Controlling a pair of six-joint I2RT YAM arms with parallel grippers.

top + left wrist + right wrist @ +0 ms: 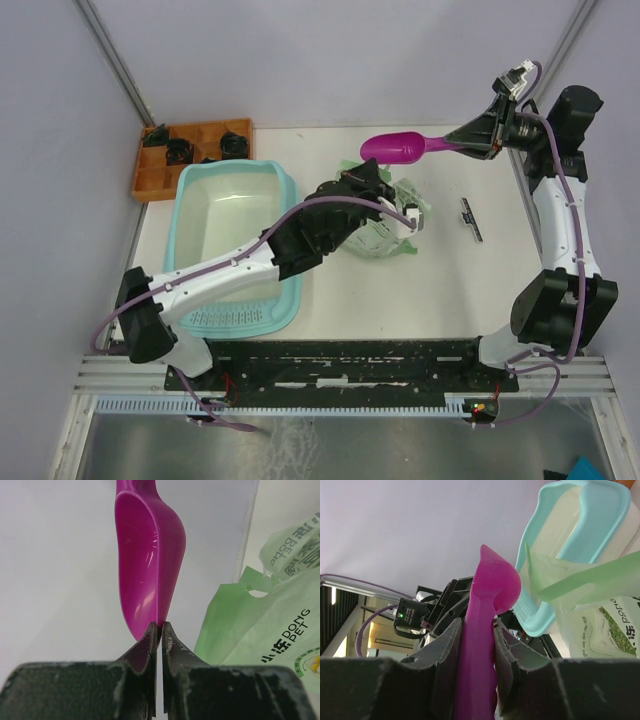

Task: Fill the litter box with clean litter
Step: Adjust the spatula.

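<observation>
- Step: passing the scoop (395, 148) from left gripper to right; the box (235, 318), just left of the bag (260, 630), looks bare.
- Right gripper (477, 625) clenches the scoop handle.
- Left gripper (160, 627) is closed on the tip of the scoop's bowl.
- Next: let go of the scoop with the left gripper.

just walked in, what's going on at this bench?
The right arm has its jaws clamped on the handle of the pink scoop, holding it just beyond the green bag. The scoop's bowl looks empty. The left arm has its jaws shut on the tip of the scoop's bowl, high above the bag. The teal litter box next to it is bare inside.
</observation>
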